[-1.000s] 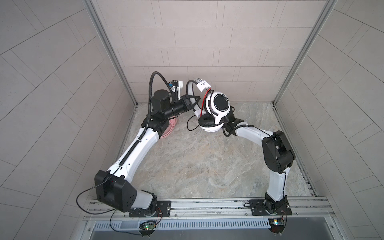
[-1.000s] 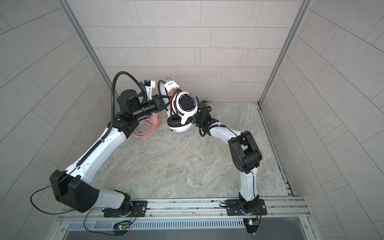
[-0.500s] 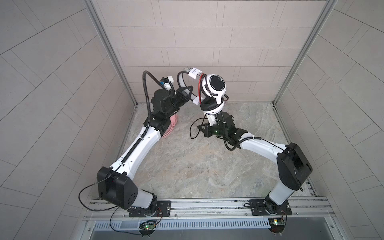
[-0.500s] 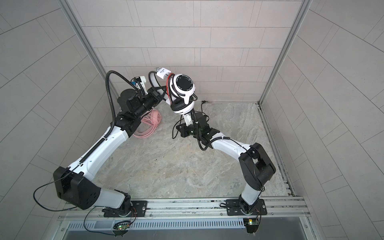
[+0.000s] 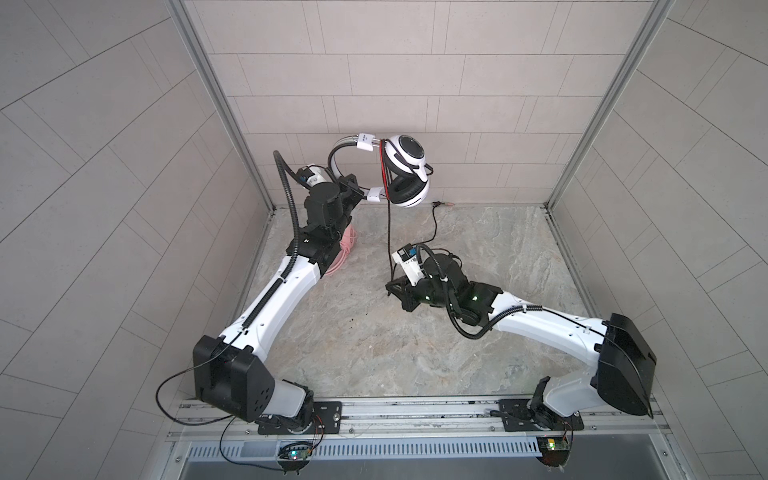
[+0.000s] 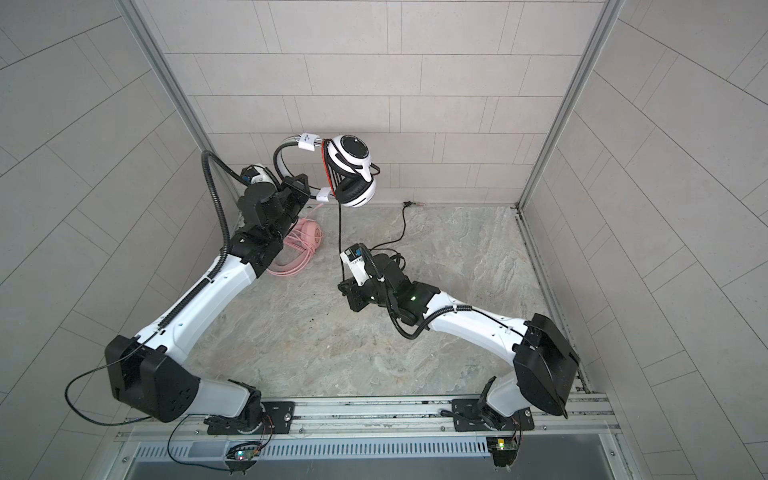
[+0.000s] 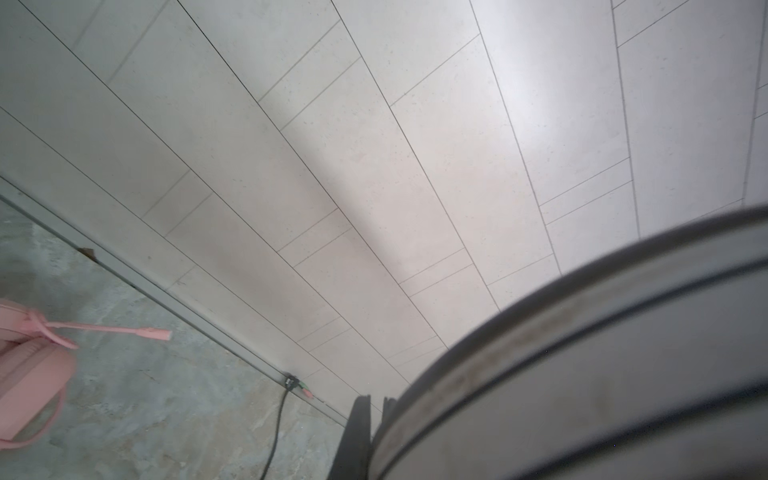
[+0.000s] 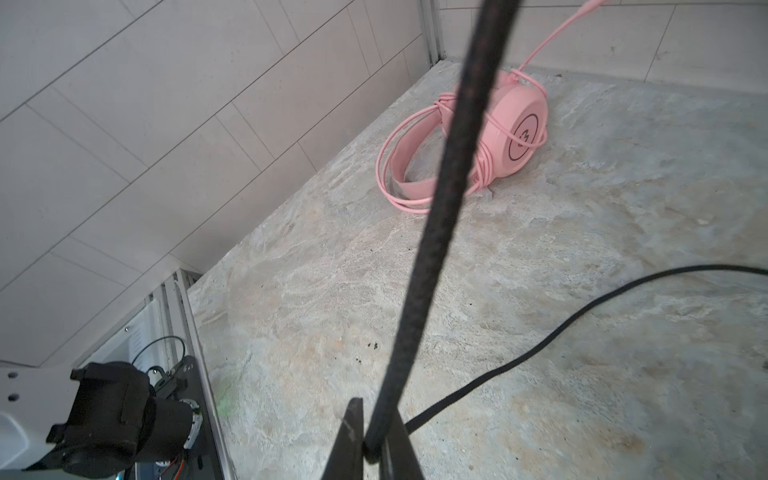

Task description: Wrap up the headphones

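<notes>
The pink headset (image 8: 511, 141) lies at the far left of the table (image 5: 374, 353), its cord already wound round it; the left gripper (image 5: 352, 190) is clamped on the white headset (image 5: 409, 174), held high; its black cable (image 5: 390, 232) runs taut down to the right gripper (image 5: 391, 286), pinched onto it low over the table; best to keep that tension and loop the cable round the earcups, feeding slack gradually.

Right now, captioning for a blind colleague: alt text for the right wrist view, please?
The right gripper pinches a black cable that runs taut across the frame. Behind it, the pink headphones, wound in their own cable, lie on the stone table.
</notes>
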Controlling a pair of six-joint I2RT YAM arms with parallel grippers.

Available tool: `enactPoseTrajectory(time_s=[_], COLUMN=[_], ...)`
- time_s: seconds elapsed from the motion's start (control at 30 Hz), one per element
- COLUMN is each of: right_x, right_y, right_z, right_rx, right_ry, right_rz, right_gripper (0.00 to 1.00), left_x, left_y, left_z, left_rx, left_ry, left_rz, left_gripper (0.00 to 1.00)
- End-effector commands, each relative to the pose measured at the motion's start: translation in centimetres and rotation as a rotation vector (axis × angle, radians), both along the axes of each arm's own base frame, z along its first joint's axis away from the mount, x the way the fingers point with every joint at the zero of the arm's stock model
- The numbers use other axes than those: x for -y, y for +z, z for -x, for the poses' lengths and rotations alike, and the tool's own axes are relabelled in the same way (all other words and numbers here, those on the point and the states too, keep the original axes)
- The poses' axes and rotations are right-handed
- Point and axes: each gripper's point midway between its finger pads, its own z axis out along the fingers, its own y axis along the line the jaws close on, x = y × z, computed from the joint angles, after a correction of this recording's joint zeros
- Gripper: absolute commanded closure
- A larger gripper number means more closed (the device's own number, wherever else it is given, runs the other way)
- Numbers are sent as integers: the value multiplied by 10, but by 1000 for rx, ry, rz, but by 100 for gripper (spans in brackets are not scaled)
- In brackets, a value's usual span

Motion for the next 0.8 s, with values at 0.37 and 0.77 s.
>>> enactPoseTrajectory(time_s=[0.37, 0.77], right_x=[38, 97], right_y=[87, 175], right_z=[28, 4], right_rx=[295, 524], right_ry=[5, -191], right_rz=[276, 370], right_gripper=[90, 89], left_x=[13, 34], left_y=[0, -77], left_z=[14, 29], left_rx=[-28, -176], left_ry=[95, -13], left_rz=[-427, -779], left_gripper=[100, 100])
